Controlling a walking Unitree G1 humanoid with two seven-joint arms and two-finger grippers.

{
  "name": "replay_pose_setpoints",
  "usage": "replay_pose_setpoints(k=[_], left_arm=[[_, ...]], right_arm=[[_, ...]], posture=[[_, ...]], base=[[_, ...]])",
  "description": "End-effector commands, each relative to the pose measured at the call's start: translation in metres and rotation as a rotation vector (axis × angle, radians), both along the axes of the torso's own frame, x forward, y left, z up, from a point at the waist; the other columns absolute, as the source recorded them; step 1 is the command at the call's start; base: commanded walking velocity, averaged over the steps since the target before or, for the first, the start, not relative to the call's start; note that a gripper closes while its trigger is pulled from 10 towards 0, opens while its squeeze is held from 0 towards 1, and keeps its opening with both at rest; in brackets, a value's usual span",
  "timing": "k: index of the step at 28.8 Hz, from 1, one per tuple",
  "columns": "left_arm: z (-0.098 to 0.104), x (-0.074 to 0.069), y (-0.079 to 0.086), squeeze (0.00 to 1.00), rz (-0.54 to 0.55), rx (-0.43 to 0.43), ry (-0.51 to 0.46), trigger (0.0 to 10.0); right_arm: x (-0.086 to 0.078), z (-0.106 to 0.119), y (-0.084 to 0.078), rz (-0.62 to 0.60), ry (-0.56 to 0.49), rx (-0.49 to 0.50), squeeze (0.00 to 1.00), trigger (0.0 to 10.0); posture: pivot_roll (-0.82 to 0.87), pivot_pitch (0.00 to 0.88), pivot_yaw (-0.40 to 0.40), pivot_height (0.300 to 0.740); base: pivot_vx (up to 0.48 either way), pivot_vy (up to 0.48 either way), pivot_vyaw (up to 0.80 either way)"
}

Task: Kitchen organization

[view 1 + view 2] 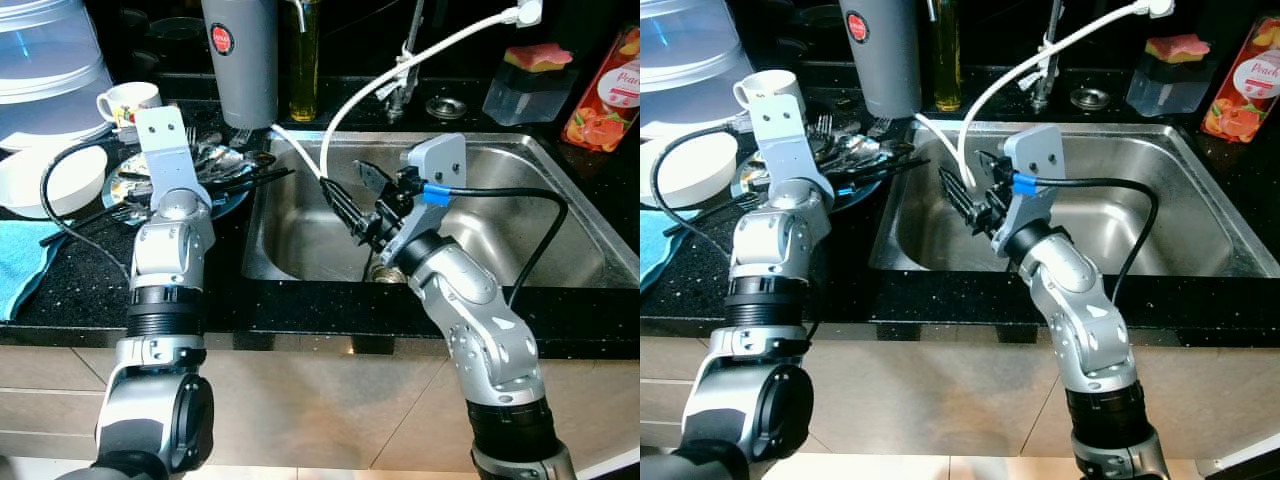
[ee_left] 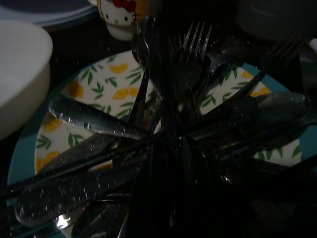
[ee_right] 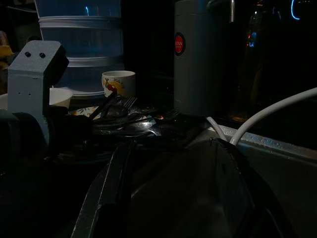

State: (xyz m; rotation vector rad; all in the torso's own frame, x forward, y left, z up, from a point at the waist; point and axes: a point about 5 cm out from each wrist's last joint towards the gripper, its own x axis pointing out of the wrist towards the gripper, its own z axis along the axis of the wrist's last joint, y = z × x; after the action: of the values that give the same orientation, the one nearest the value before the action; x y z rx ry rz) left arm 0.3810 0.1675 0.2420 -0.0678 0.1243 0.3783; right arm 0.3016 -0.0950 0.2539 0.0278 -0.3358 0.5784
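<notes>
hovering over the sink at its 9 o'clock side, the right end effector has its fingers spread apart, holding nothing. the left end effector sits low over the cutlery heaped on the orange-patterned plate; its finger state i cannot tell. a mug stands at the plate's 12 o'clock on the worktop.

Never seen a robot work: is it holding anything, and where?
Right gripper, over the sink, holds nothing. Left gripper sits among cutlery on a plate; grip unclear.
</notes>
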Motion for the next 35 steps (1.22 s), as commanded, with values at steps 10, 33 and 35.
replay_pose_setpoints(k=[10, 33, 35], left_arm=[[0.032, -0.003, -0.009, 0.0, -0.033, 0.1, -0.189, 10.0], [0.011, -0.011, -0.099, 0.0, -0.869, 0.091, -0.141, 10.0], [0.007, -0.01, -0.1, 0.0, -0.867, 0.092, -0.129, 10.0]], right_arm=[[0.002, 0.002, -0.003, -0.016, -0.006, 0.017, 0.0, 10.0], [0.021, 0.008, -0.04, -0.311, 0.003, 0.114, 0.0, 10.0], [0.021, 0.008, -0.04, -0.313, 0.003, 0.117, 0.0, 10.0]], posture=[[0.04, 0.039, 0.017, 0.74], [0.03, 0.049, 0.009, 0.74], [0.03, 0.048, 0.01, 0.74]], base=[[0.0, 0.0, 0.0], [0.0, 0.0, 0.0], [0.0, 0.0, 0.0]])
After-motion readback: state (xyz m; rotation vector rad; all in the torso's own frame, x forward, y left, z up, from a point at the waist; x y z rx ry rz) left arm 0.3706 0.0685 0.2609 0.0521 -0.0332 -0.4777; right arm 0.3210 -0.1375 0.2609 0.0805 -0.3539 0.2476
